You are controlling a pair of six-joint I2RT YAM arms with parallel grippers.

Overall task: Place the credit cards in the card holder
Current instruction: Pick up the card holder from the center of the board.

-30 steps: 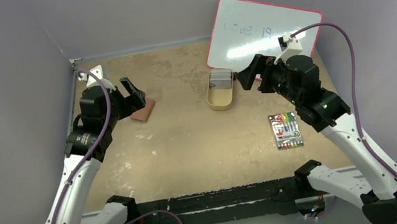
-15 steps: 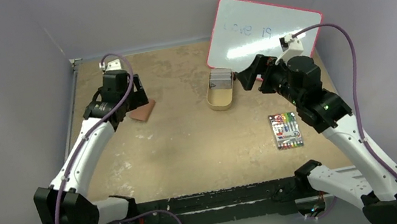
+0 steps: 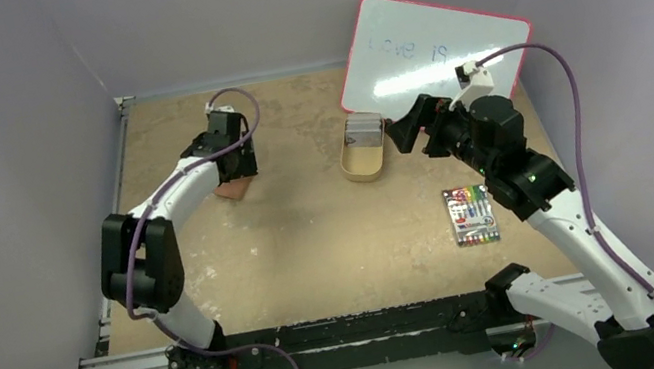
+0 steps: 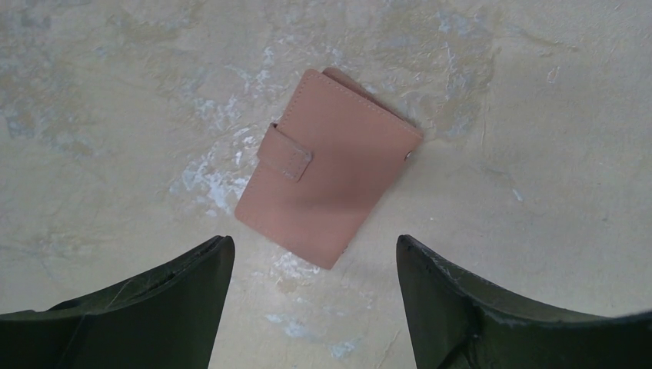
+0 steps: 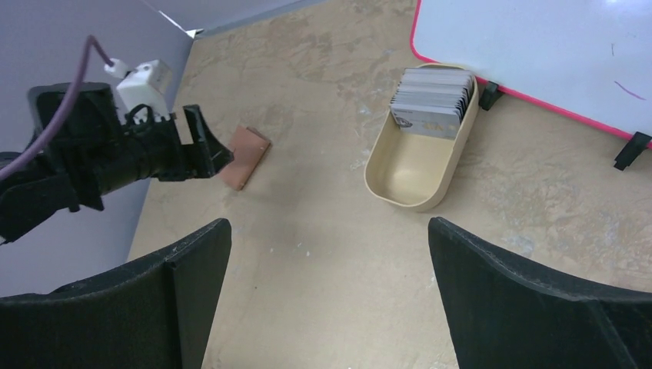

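The card holder (image 4: 330,165), a closed reddish-brown wallet with a snap tab, lies flat on the table at the back left (image 3: 234,190). My left gripper (image 4: 315,246) hangs open right above it, pointing down, not touching it (image 3: 234,156). The credit cards (image 5: 432,100) stand as a stack in the far end of a tan oval tray (image 5: 411,165). My right gripper (image 5: 329,231) is open and empty; it hovers just right of the tray (image 3: 396,137), and the cards (image 3: 364,127) are apart from it.
A red-framed whiteboard (image 3: 430,44) leans at the back right, behind the tray (image 3: 363,168). A pack of coloured markers (image 3: 472,215) lies at the right, under my right arm. The grey left wall stands close to the card holder (image 5: 244,156).
The left arm has lowered its gripper over the card holder. The right arm has barely shifted.
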